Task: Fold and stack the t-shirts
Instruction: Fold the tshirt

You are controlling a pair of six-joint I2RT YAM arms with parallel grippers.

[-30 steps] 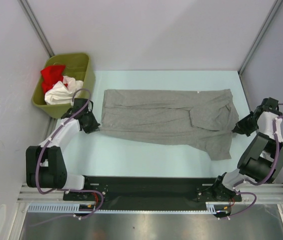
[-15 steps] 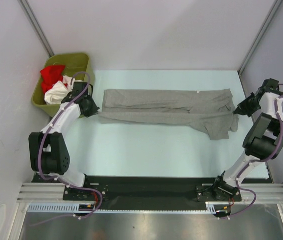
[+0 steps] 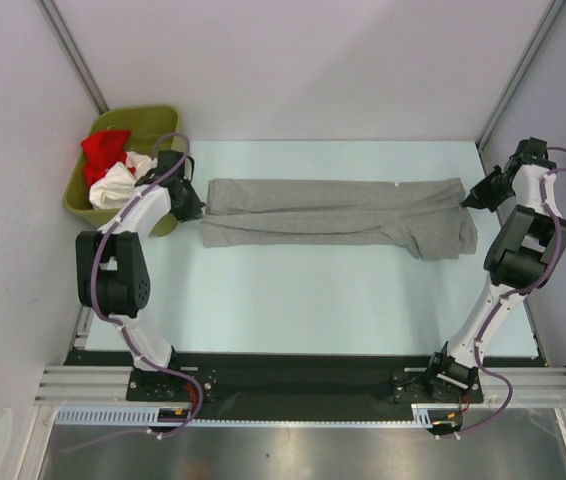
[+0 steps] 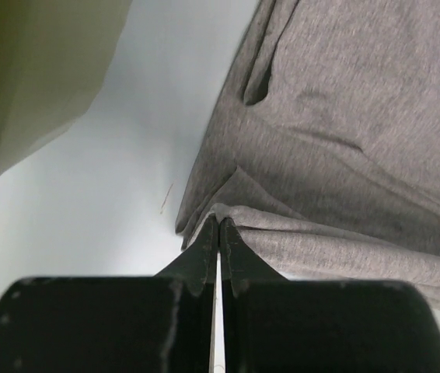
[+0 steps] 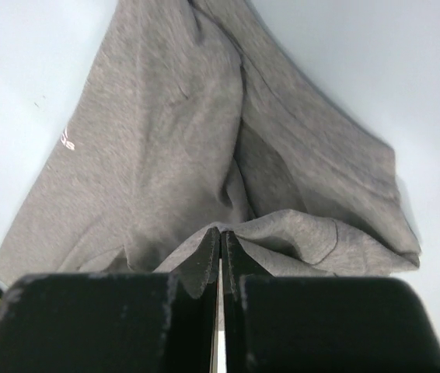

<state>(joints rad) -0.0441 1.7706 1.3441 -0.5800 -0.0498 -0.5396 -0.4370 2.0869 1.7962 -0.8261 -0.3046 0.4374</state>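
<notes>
Grey tee (image 3: 333, 215) narrower, near edge farther back vs before; L jaws, R jaws clenched on it.

This looks like a robot lab, not a home. A left robot arm (image 3: 113, 280) and a right robot arm (image 3: 518, 250) are bolted to a black rail (image 3: 293, 372) at the near edge of a pale worktop (image 3: 293, 300). Plain white walls (image 3: 293, 60) and metal posts (image 3: 71, 55) box it in. A green bin (image 3: 170, 128) sits in one corner.
</notes>
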